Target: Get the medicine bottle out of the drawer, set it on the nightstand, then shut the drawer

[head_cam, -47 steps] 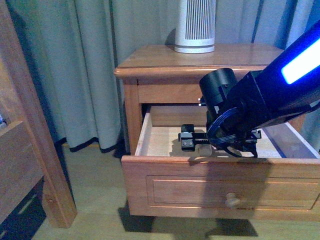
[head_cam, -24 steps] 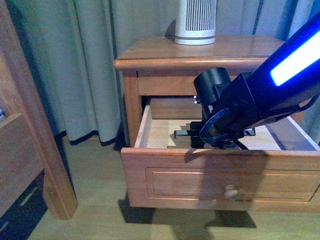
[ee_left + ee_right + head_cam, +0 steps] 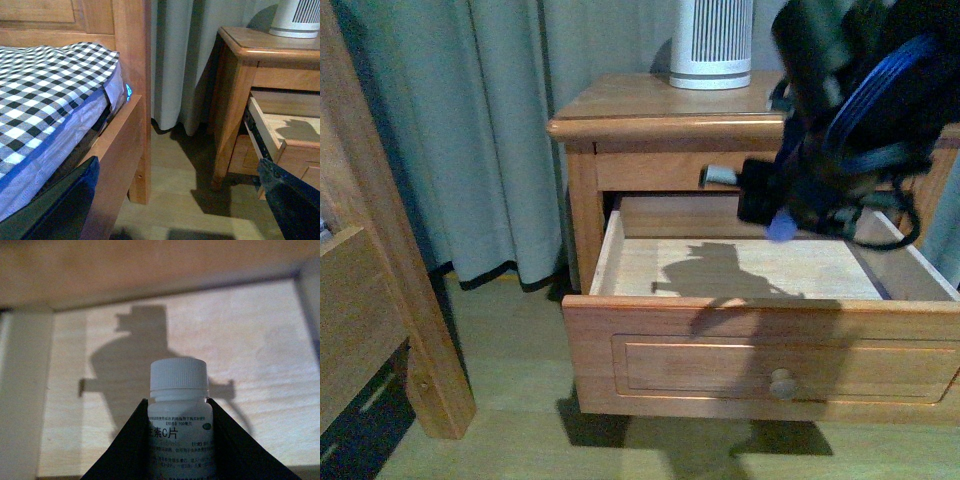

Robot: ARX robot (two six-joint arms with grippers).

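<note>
Two black fingers [image 3: 125, 450] of my right gripper [image 3: 177, 405] clamp the medicine bottle [image 3: 178, 390] by its body, lifted above the pale floor of the open drawer [image 3: 720, 335]. My left gripper [image 3: 170, 215] hangs spread wide and empty near the bed frame [image 3: 132, 100].

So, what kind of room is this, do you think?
Most likely a bedroom: a wooden bed with checked bedding, a nightstand near it with its drawer pulled open, and long curtains behind.

Ribbed cylinder [image 3: 711, 45] stands at nightstand [image 3: 620, 105] top's rear, front bare
</note>
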